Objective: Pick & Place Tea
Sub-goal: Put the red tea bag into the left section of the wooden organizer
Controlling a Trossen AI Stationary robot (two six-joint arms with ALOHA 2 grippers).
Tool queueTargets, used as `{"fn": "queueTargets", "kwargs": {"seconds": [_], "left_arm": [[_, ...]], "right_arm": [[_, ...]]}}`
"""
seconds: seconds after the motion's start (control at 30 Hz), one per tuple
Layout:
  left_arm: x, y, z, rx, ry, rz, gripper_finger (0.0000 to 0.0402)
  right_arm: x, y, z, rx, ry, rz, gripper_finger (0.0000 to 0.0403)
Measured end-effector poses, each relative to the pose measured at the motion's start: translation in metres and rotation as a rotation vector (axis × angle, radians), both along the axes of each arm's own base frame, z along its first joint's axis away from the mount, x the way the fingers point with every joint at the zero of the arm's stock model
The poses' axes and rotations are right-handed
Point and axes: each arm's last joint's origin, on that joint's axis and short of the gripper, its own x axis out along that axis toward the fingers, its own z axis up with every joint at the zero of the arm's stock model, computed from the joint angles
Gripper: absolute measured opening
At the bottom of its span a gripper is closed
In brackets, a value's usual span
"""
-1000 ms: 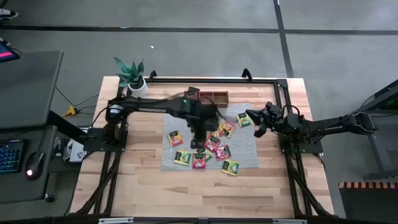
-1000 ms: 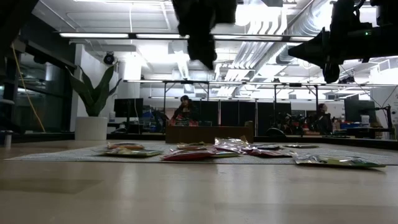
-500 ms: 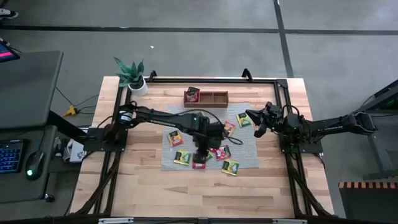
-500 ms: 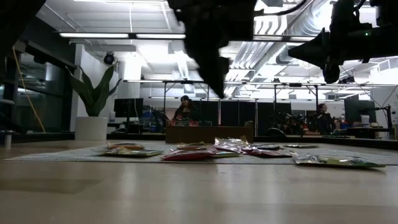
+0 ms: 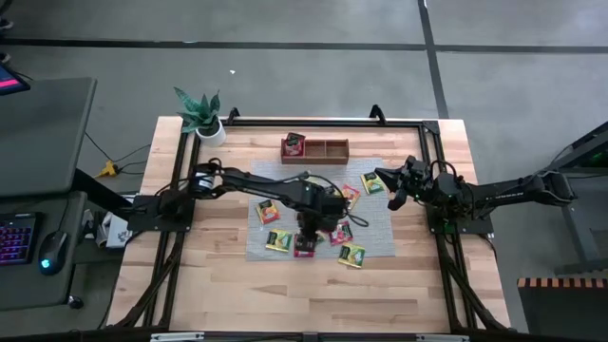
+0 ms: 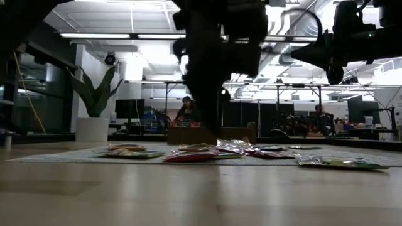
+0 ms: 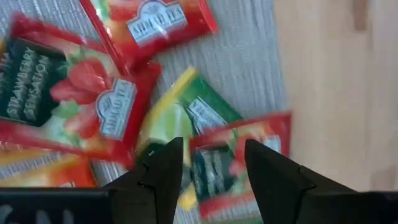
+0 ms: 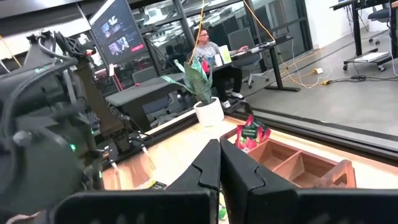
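Left gripper (image 7: 208, 168) is hovering with fingers spread just above a red sachet (image 7: 239, 162) at the mat's (image 7: 249, 62) near edge; we are seeing the packet lying straight under the gap, overlapping a yellow-green sachet (image 7: 186, 115). Our right gripper (image 5: 391, 190), fingers closed, is waiting farther right. The left tips are not touching the sachet.

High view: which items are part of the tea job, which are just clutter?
Job:
- sachets on the mat
- tray, one sachet already in its end compartment
- left gripper, open over a red sachet

Lying about:
- potted plant
- right gripper, shut, waiting off the mat's edge
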Motion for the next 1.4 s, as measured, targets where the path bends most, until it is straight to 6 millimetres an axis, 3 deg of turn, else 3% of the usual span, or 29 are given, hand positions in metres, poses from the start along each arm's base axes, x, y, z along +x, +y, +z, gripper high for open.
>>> {"fn": "queueTargets", "kwargs": {"seconds": [0.57, 0.9, 1.4], "left_arm": [[0.0, 0.002, 0.003, 0.068, -0.018, 0.014, 0.017], [-0.01, 0.001, -0.021, 0.014, 0.057, 0.004, 0.017], [-0.004, 0.001, -0.03, 0.006, 0.031, 0.024, 0.017]], "right_arm": [[0.0, 0.0, 0.0, 0.0, 0.001, 0.0, 0.0001], [0.0, 0.0, 0.0, 0.0, 0.001, 0.0, 0.0001], [0.0, 0.0, 0.0, 0.0, 0.001, 0.0, 0.0001]]}}
